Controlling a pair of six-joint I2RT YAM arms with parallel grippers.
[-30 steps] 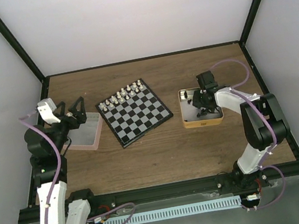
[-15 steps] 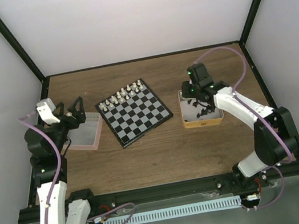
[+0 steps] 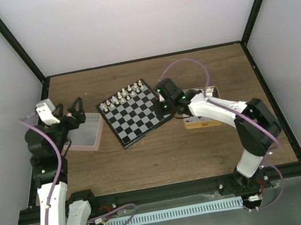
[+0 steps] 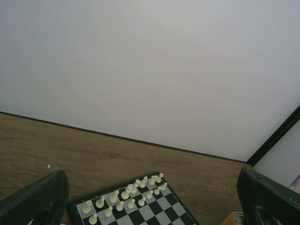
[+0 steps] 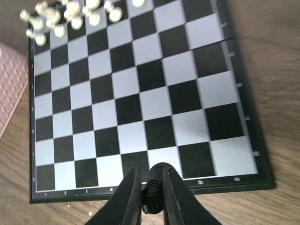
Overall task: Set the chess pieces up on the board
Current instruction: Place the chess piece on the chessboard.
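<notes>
Right gripper (image 5: 149, 180), arm extended leftward, pinches a black piece (image 5: 151, 196) over the board (image 5: 140, 93).

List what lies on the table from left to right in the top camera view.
Pink tin → chessboard → yellow tin. The right fingers, gripping a black piece, overlap the chessboard's edge, so I leave them out.

A robot lab cell: white panel walls (image 3: 133, 16) and black frame posts (image 3: 12, 40) enclosing a wooden tabletop (image 3: 164, 156).
</notes>
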